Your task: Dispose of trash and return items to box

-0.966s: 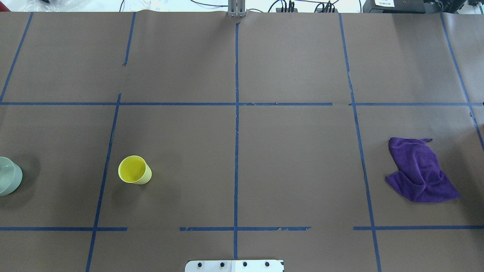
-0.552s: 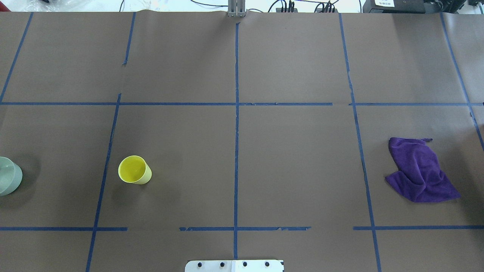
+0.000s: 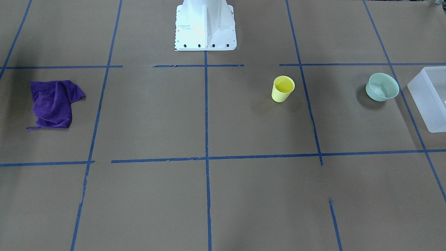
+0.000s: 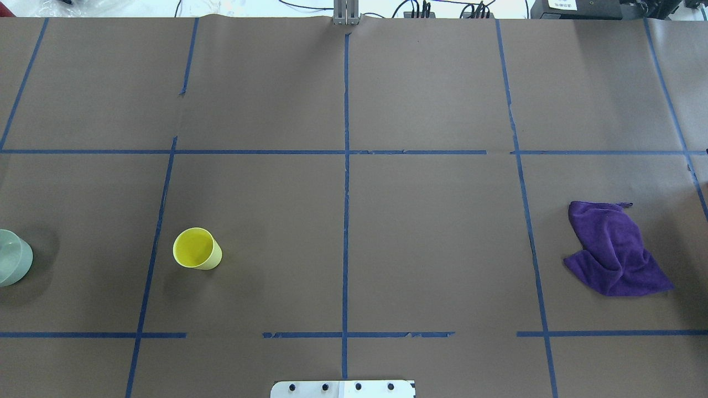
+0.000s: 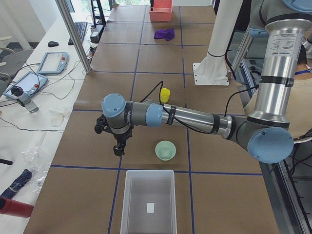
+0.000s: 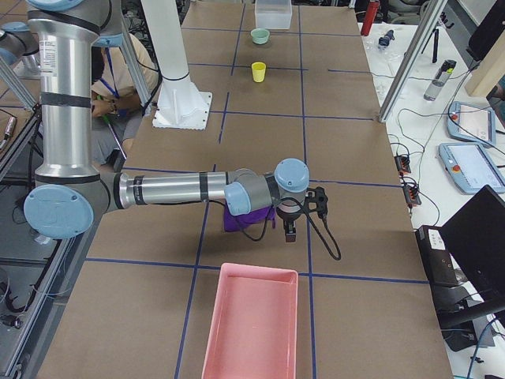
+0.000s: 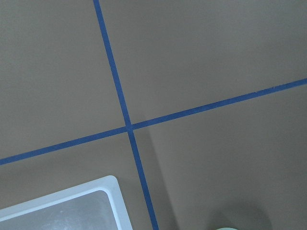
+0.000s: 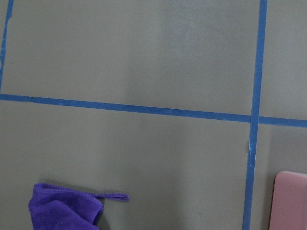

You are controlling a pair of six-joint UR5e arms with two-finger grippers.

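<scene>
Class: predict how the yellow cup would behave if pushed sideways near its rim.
The yellow cup stands upright on a base narrower than its rim, so it would probably tip rather than slide. It looks like thin, empty plastic, so it is likely light.

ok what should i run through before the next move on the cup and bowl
1. The small tapered yellow plastic cup stands upright, mouth up, apart from everything else: ok.
2. The small round pale mint-green bowl sits upright near the tub, outside it: ok.
3. The rectangular frosted translucent plastic tub has room inside for both: ok.
4. The left gripper is open and ready: cannot tell. It shows only in the left side view, near the bowl.
5. The right gripper is open: cannot tell. Only the right side view shows it, by the crumpled purple cloth.
6. Items already boxed: not ok, neither is in.
</scene>
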